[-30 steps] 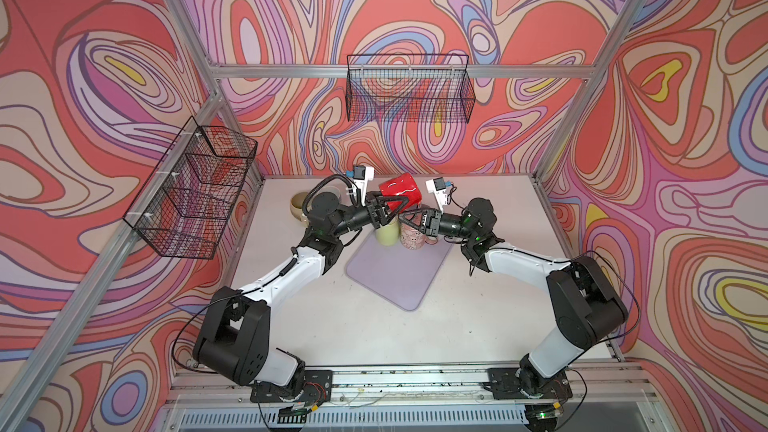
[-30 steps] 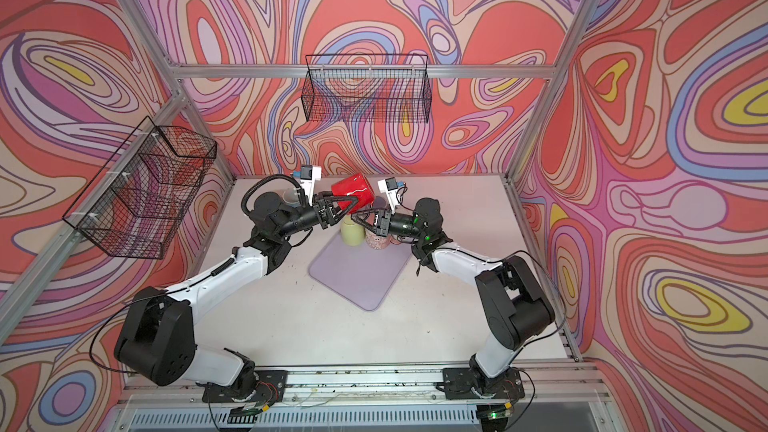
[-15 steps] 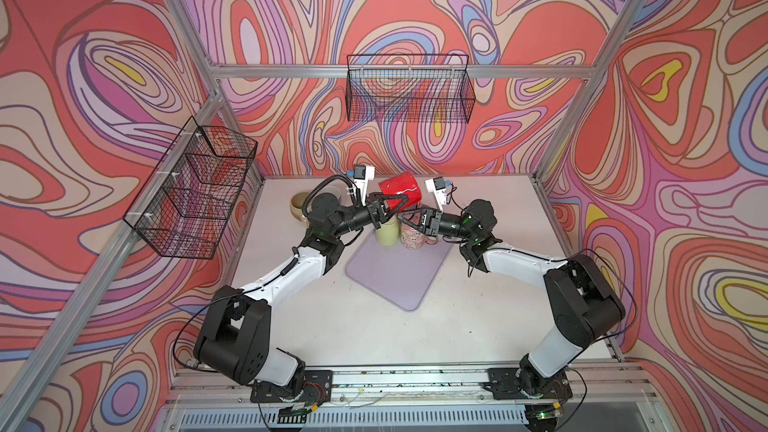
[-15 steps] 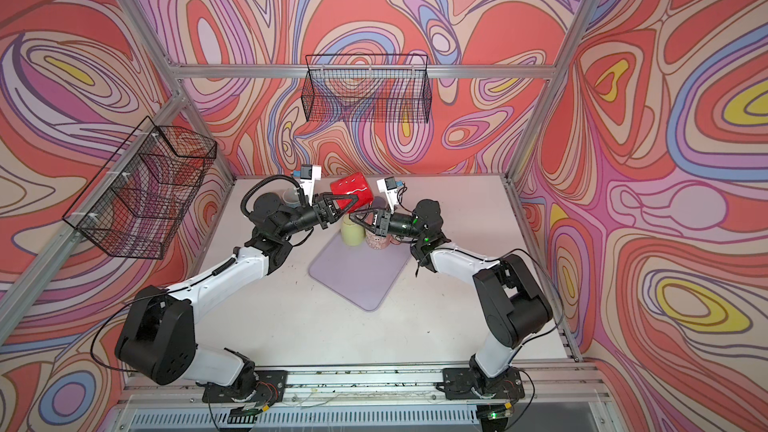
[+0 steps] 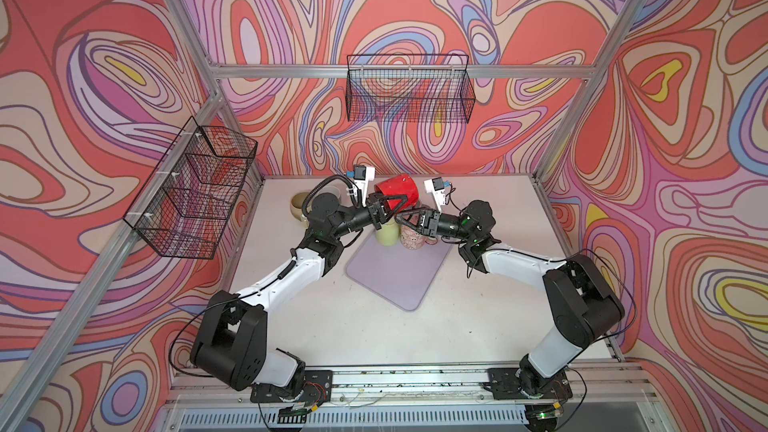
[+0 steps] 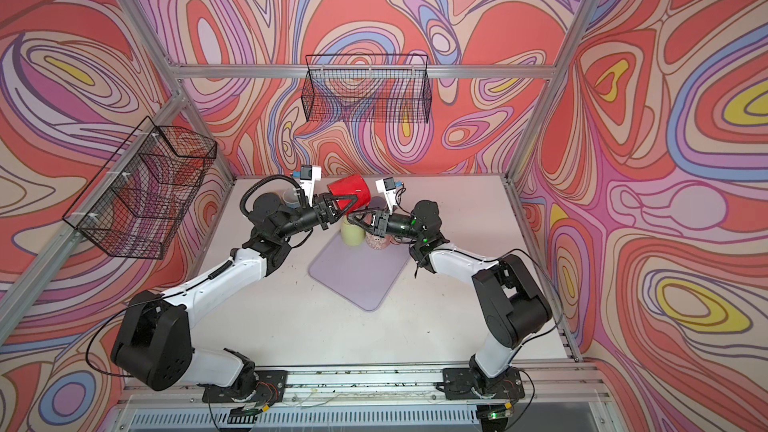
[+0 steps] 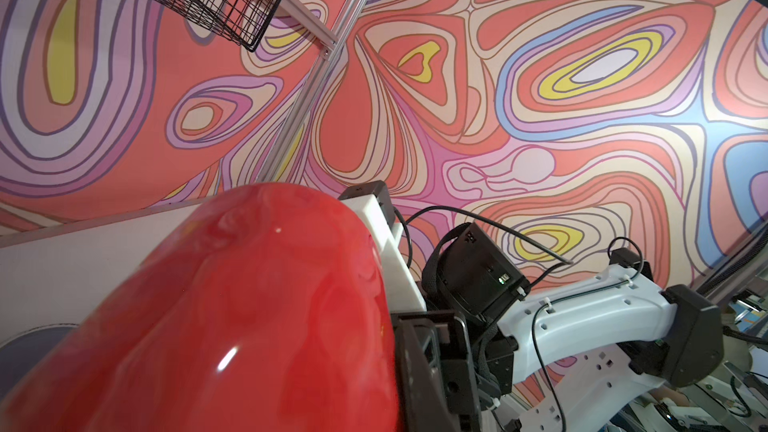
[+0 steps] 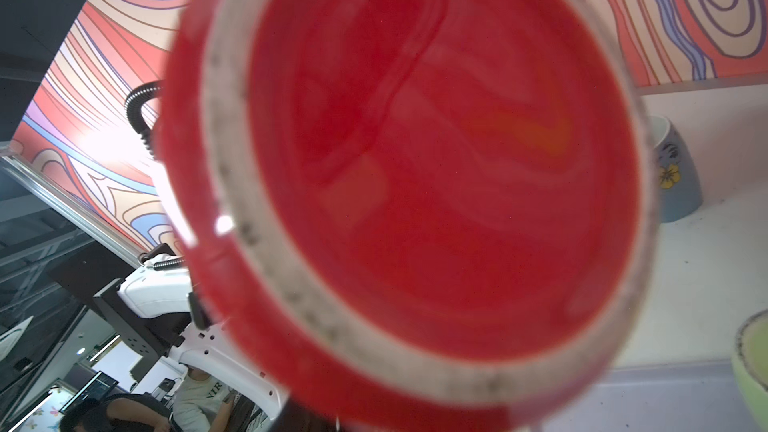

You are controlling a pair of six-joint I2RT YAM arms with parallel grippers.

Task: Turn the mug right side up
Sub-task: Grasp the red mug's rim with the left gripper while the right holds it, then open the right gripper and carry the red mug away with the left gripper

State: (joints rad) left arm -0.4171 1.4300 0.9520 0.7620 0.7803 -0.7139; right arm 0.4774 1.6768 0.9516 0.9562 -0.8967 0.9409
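The lower left of the left wrist view is filled by the red mug (image 7: pixel 249 305), which sits hard up against that camera. That fits what has just changed. Your left hand (image 5: pixel 397 204) was part open a moment ago and is now clenched on the mug, gripping it low on the side nearest that arm.

Your right hand (image 5: pixel 402 219) was clamped tight a moment ago and has begun to ease. From these pictures you cannot tell whether it is already free of the mug or still pinching it. Its wrist view shows only one round end of the mug, ringed in a pale band, and none of its own fingers.

The mug has hardly moved. In both top views it hangs tilted in the air between the two hands, well above the worktop (image 5: pixel 498 209) at the far end of the purple mat (image 5: pixel 399 280). It is directly over the pale green cup (image 5: pixel 386 235) and the pink patterned cup (image 5: pixel 412 239). Whether its mouth now points up or down is not clear from any view.

This looks like a mid-air handover, with the weight passing to your left hand. If so, the right hand should draw fully clear before the left wrist rolls the mug mouth-up. You will also need a bare patch of mat or worktop for the set-down, since the two cups stand right beneath it.
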